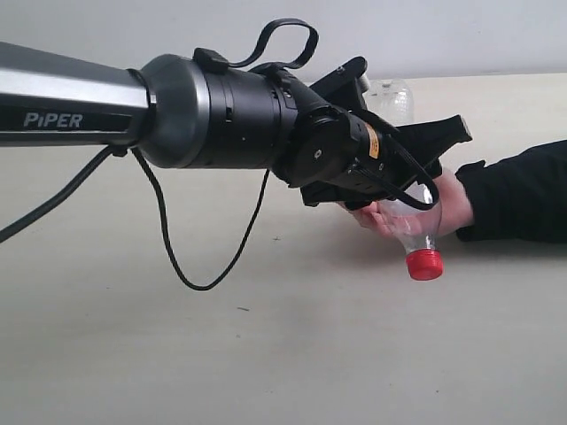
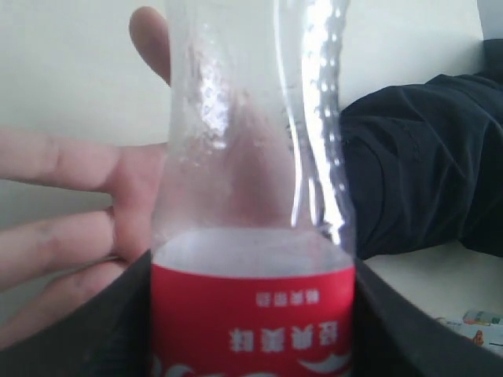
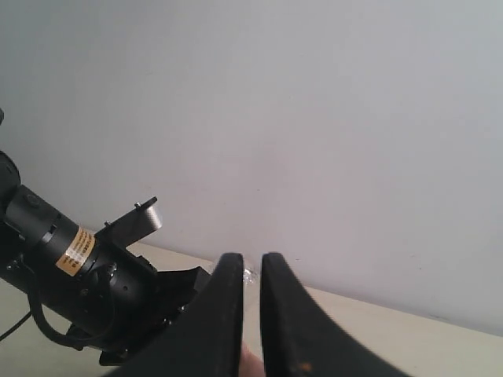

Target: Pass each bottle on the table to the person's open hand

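Note:
My left gripper [image 1: 409,181] is shut on the clear bottle with the red label [image 2: 251,314]. Its dark jaws press both sides of the label. The bottle tilts down, red cap [image 1: 424,264] lowest, and lies against the person's open hand [image 1: 450,209]. In the left wrist view the palm and fingers [image 2: 71,196] show right behind the clear bottle body. The bottle's other end shows behind the gripper. My right gripper [image 3: 251,271] is raised off the table, its fingers nearly together with nothing held. The other bottles are out of view.
The person's dark sleeve [image 1: 523,190] reaches in from the right edge. The left arm's black cable [image 1: 177,257] hangs in a loop over the table's middle. A pale wall [image 3: 314,118] rises behind the table's far edge.

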You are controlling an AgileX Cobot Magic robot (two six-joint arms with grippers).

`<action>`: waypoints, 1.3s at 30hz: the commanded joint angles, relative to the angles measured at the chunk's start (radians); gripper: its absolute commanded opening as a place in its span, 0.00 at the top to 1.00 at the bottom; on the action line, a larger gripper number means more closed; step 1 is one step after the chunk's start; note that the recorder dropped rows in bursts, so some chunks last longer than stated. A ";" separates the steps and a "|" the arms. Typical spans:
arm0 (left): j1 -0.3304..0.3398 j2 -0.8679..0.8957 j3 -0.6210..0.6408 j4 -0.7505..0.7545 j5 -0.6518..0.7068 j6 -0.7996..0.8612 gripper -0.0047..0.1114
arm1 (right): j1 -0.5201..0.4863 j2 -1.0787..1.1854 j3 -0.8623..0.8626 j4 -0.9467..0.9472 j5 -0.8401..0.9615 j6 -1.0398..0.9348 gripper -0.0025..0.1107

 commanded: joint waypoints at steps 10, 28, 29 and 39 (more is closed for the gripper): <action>-0.010 0.058 0.001 0.003 -0.029 0.001 0.96 | -0.004 -0.004 0.002 -0.001 0.000 -0.009 0.89; -0.010 0.058 -0.001 0.003 -0.027 0.005 0.81 | -0.004 -0.004 0.002 -0.001 0.000 -0.009 0.89; -0.010 0.058 -0.001 0.003 -0.027 0.005 0.74 | -0.004 -0.004 0.002 -0.001 0.000 -0.009 0.89; -0.010 0.058 -0.001 0.003 -0.029 0.034 0.46 | -0.004 -0.004 0.002 -0.001 0.000 -0.009 0.89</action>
